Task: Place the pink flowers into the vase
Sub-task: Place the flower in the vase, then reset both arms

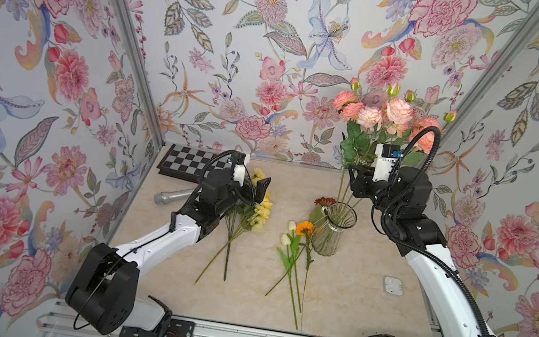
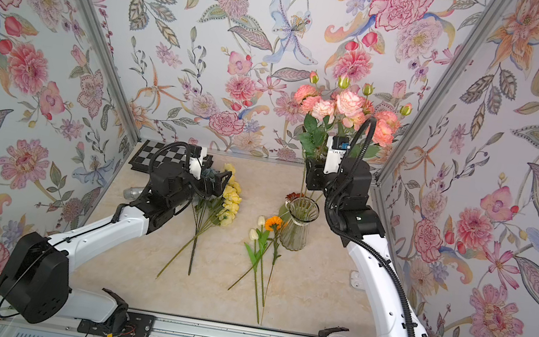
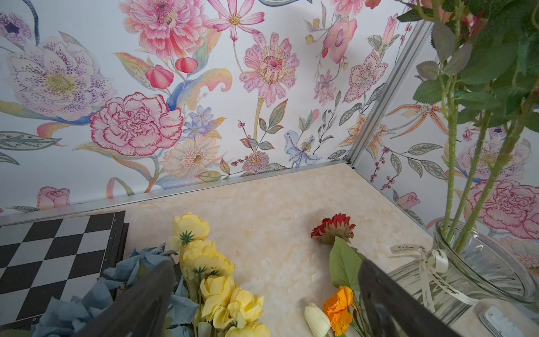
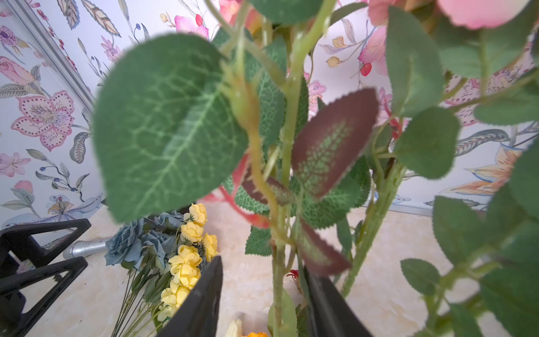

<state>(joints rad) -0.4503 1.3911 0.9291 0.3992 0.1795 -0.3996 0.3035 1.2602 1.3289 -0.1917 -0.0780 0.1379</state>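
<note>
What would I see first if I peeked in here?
The tall bunch of pink flowers standing in the clear glass vase on the right side of the table, with the right gripper open around their stems. Next, the flowery wallpaper covering every wall, and the yellow flowers lying flat on the left side.

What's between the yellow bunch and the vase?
Orange flower and two white tulips lie between yellow bunch and vase, in both top views.
</note>
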